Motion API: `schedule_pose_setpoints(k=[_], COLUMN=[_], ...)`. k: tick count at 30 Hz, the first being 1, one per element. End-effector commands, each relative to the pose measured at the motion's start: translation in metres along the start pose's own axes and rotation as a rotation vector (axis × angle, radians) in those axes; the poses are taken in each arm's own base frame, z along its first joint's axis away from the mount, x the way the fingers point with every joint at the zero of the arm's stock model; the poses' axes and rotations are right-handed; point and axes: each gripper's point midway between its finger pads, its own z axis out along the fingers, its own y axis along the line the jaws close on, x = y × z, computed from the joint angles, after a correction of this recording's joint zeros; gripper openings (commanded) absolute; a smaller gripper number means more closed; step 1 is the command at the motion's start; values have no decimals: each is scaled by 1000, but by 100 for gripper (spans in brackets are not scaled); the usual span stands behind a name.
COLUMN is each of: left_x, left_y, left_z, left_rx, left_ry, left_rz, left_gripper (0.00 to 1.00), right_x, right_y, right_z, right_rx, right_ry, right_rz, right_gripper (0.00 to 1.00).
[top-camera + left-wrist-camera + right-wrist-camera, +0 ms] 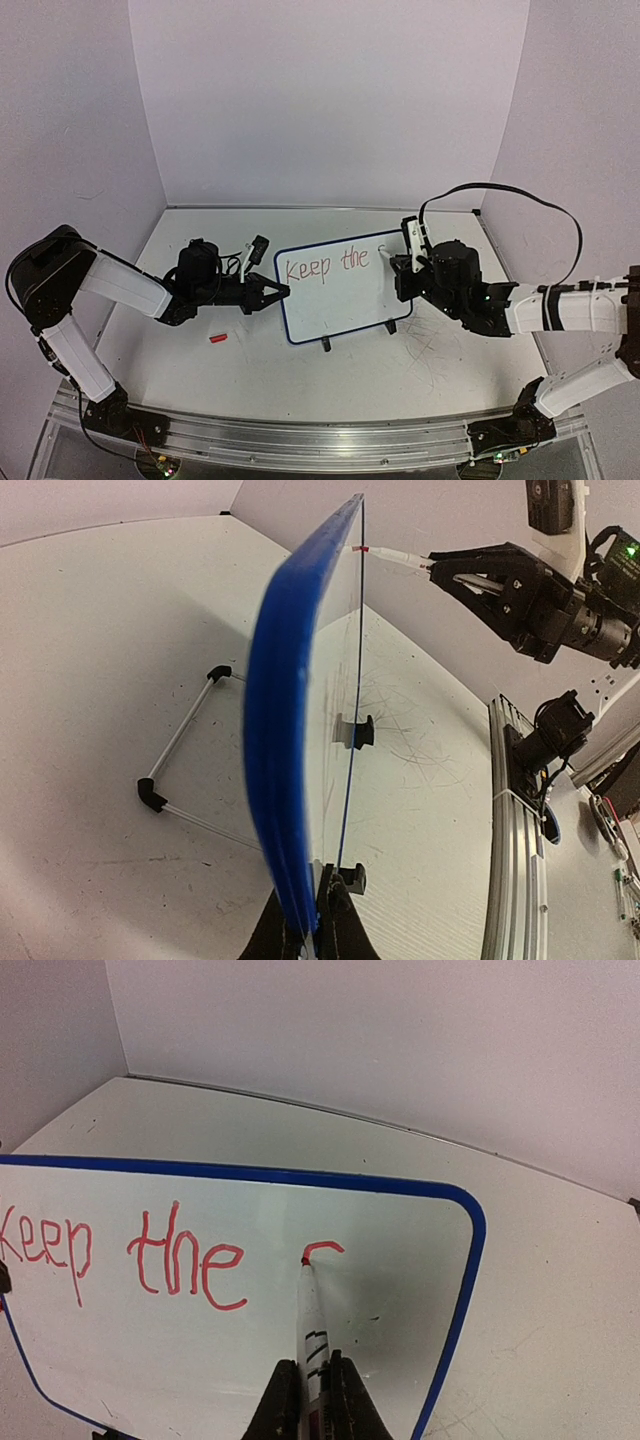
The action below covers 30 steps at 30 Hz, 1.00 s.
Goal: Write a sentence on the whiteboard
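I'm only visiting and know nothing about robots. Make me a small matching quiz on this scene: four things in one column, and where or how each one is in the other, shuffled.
Things:
1. board
2. marker
3. small red piece
4. left tool

Places and states:
a. lying loose on the table, left of the board
b. shut on the board's left edge
c. propped up, with the red words "Keep the" on it
d. held in the right tool, tip on the board

Pairs: 1-c, 2-d, 3-a, 4-b
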Motion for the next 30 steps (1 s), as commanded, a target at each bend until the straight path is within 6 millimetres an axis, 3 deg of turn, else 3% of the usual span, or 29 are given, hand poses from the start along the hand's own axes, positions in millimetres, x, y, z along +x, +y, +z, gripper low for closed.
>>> schedule_pose_setpoints(k=[1,23,27,30], left_x=[0,2,2,2], left_y=[39,39,39,39], left_z=[-10,-9,-9,-9], left_rx=[-206,-205,-205,-205], left_ry=[-13,-6,-6,-3], left_rz=[48,44,45,43], left_gripper=[0,0,0,0], right_x=[-10,37,40,28], right_y=[1,4,6,10], right_z=[-4,-8,-9,-11], right_rx=[-9,-44,-57,-81], right_ry=[-3,130,137,95], right_rz=[20,32,29,35], right_gripper=[0,0,0,0])
